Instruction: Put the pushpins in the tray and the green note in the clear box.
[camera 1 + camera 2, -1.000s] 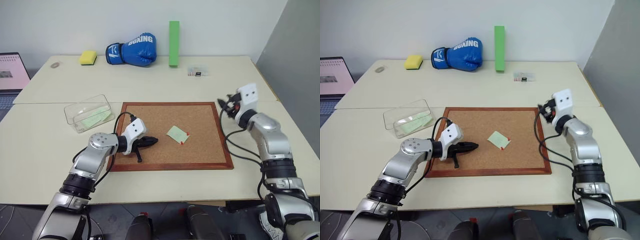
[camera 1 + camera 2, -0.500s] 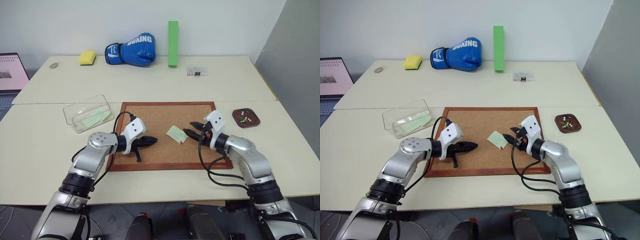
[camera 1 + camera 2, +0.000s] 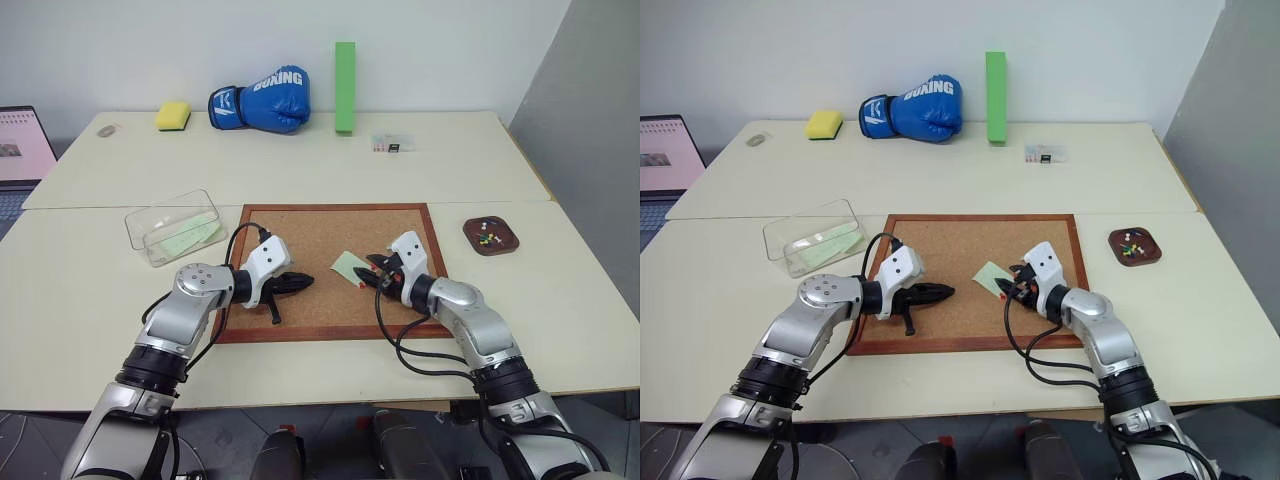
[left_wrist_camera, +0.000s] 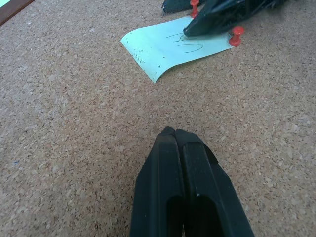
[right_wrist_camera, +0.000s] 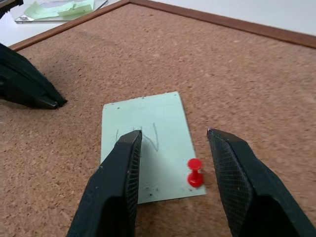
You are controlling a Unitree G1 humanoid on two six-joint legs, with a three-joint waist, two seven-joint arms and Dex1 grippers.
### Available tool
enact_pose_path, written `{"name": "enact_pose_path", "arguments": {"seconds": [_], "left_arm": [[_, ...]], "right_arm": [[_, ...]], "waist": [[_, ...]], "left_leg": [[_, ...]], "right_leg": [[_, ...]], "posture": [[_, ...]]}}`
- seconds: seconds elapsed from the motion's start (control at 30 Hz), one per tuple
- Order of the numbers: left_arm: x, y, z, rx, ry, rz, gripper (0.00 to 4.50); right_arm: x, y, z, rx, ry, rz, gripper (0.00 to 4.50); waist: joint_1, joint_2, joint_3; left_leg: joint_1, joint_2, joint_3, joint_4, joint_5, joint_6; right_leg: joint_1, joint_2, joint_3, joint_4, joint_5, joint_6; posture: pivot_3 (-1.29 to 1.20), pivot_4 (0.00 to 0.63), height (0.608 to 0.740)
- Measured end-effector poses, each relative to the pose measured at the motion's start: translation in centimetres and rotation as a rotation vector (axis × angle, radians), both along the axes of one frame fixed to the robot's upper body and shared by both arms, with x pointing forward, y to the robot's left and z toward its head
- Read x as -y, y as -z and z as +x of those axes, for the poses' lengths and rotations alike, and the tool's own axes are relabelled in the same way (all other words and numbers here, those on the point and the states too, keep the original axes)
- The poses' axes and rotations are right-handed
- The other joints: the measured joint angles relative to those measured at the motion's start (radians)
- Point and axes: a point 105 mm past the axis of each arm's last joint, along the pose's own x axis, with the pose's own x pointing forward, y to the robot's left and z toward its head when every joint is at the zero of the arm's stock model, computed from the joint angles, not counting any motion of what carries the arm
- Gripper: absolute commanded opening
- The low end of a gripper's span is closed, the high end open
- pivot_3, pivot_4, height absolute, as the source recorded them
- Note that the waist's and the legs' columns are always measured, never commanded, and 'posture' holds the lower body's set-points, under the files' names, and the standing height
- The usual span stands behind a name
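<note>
Clearly risky: right gripper (image 5: 170, 143) spread astride the pushpin (image 5: 195, 172) on the green note (image 5: 148, 143), left gripper (image 4: 175, 134) pressed together; closing off-centre could crumple paper, miss pin.

The left end effector (image 3: 300, 282) reached in from the counter's front-left, its two black fingers (image 4: 183, 190) pressed together and pointing across toward the right arm. The right end effector (image 5: 173, 148) came in from the front-right and pointed back at it, tilted slightly down, its fingers (image 5: 238, 173) spread apart with nothing gripped between them. The two tips were near each other but apart.
</note>
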Motion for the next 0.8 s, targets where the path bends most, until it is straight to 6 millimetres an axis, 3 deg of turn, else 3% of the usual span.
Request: {"name": "enact_pose_path", "arguments": {"seconds": [0.17, 0.27, 0.67, 0.8], "left_arm": [[-0.1, 0.0, -0.1, 0.003, 0.000, 0.006, 0.00], [-0.2, 0.0, -0.2, 0.006, -0.001, 0.010, 0.00], [-0.3, 0.0, -0.3, 0.011, -0.003, 0.013, 0.00], [-0.4, -0.1, -0.3, 0.009, 0.002, 0.017, 0.00]], "right_arm": [[0.2, -0.1, 0.3, 0.002, 0.009, 0.004, 0.45], [0.2, -0.2, 0.4, 0.005, 0.013, 0.008, 0.04], [0.2, -0.4, 0.4, 0.003, 0.016, 0.011, 0.04], [-0.1, -2.3, 0.1, 0.038, -0.007, 0.063, 0.04]], "waist": [[-0.003, 0.000, 0.000], [-0.006, 0.000, 0.000], [-0.008, 0.000, 0.000], [-0.009, 0.000, 0.000]], "left_leg": [[0.000, 0.000, 0.000, 0.000, 0.000, 0.000], [0.000, 0.000, 0.000, 0.000, 0.000, 0.000], [0.000, 0.000, 0.000, 0.000, 0.000, 0.000], [0.000, 0.000, 0.000, -0.001, 0.000, 0.000]], "right_leg": [[0.000, 0.000, 0.000, 0.000, 0.000, 0.000], [0.000, 0.000, 0.000, 0.000, 0.000, 0.000], [0.000, 0.000, 0.000, 0.000, 0.000, 0.000], [-0.001, 0.000, 0.000, 0.000, 0.000, 0.000]], "posture": [[0.00, 0.150, 0.740], [0.00, 0.150, 0.740], [0.00, 0.150, 0.740], [0.00, 0.150, 0.740]]}}
